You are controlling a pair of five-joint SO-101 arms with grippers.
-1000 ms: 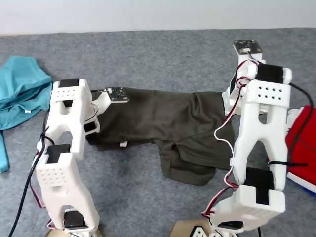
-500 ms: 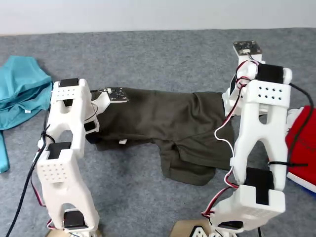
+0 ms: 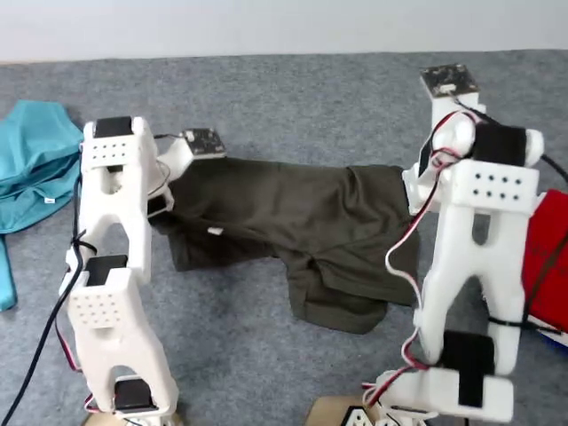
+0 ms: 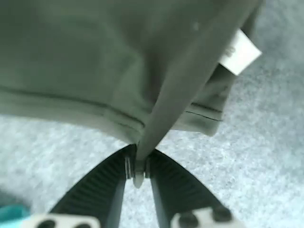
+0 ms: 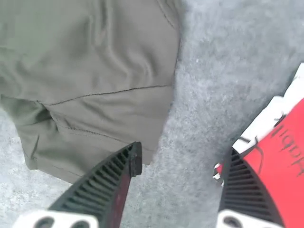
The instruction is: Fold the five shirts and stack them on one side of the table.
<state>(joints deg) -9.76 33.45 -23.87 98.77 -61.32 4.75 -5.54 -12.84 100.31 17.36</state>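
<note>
Olive shirt (image 4: pixel 95 57) edge between the jaws of the left pincer (image 4: pixel 137 165).

A robotics bench, by the look, not a home: white printed arms (image 3: pixel 111 231) with loose wiring (image 3: pixel 397 238) on a table (image 3: pixel 293 98) covered in grey felt; a bare pale wall (image 3: pixel 266 27) beyond the left gripper (image 4: pixel 137 166) and right gripper (image 5: pixel 183 156); an olive shirt (image 3: pixel 293 222) between them, a red shirt (image 5: pixel 280 142) beside the right one.

3 shirts: teal shirt (image 3: pixel 35 151), olive shirt (image 3: pixel 293 217), red shirt (image 3: pixel 543 257). 2 arms (image 3: pixel 111 222) (image 3: pixel 475 266).
</note>
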